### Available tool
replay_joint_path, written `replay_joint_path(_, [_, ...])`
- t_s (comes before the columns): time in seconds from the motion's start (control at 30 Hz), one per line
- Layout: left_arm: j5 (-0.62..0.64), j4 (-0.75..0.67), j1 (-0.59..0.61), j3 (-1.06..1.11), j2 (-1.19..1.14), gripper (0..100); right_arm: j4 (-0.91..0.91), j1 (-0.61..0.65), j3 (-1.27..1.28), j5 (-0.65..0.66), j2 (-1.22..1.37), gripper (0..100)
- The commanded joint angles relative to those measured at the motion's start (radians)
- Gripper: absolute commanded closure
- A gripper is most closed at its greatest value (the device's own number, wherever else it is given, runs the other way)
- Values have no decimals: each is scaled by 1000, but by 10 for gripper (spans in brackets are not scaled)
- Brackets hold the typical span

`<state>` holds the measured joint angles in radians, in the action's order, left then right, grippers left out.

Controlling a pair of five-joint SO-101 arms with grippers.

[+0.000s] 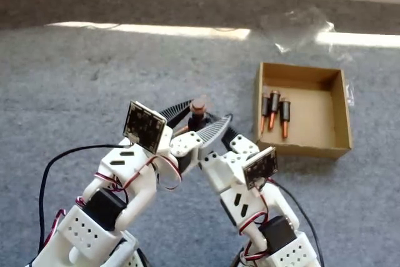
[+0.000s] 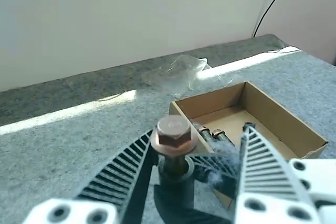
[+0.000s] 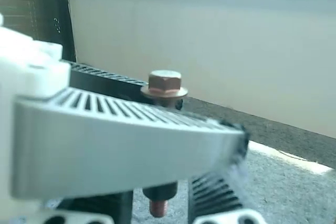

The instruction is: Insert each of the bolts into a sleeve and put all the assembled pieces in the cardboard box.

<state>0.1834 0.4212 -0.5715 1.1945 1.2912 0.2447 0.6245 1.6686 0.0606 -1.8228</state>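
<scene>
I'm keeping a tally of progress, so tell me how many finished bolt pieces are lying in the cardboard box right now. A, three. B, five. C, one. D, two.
A: the high view shows three bolt pieces lying side by side on the floor of the cardboard box, close to one side wall.

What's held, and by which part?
A bolt seated in its black sleeve, gripped at the sleeve; head and tip stick out. The left end effector and right end effector both flank it; the right one clamps.
</scene>
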Motion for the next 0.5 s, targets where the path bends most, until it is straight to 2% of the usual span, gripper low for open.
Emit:
replay_joint_path(0.0, [8,-15,-22,-4,16,755,2,4,147,-5,-4,993])
replay_joint_path(0.47, [8,-17,48,-4,4,754,2,4,147,-5,-4,993])
